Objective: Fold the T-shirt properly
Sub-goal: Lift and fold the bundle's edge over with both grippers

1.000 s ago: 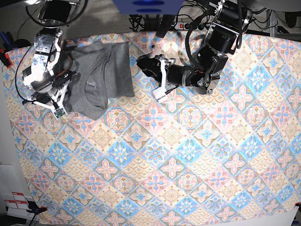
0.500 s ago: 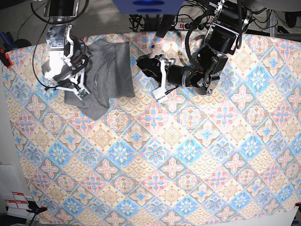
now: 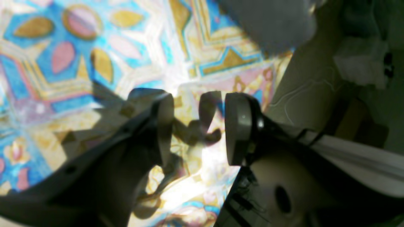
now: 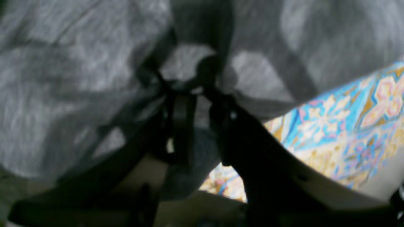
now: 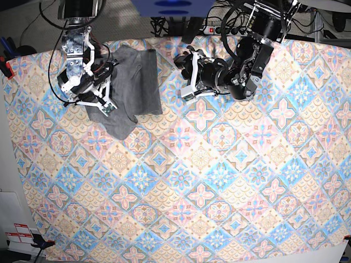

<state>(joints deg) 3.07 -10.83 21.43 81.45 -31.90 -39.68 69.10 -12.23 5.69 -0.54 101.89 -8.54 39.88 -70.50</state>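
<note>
The grey T-shirt (image 5: 137, 82) lies bunched and partly folded at the back left of the tile-patterned tablecloth (image 5: 208, 181). My right gripper (image 5: 106, 105) is over the shirt's left side. In the right wrist view its fingers (image 4: 181, 116) are shut on a fold of the grey fabric (image 4: 79, 78), which fills that view and hangs between them. My left gripper (image 5: 186, 76) sits just right of the shirt, apart from it. In the left wrist view it (image 3: 199, 132) is open and empty over the tablecloth (image 3: 63, 56). A blurred grey patch (image 3: 268, 25) shows at the top.
The tablecloth covers most of the table. Cables and a power strip (image 5: 219, 27) lie behind the back edge. A blue object (image 5: 173, 6) stands at the back centre. The table's left edge (image 5: 8, 137) is near my right arm.
My right arm has moved right and back with the shirt's left side, drawing the fabric over towards the right. My left arm has shifted back and slightly right, and its gripper is away from the shirt.
</note>
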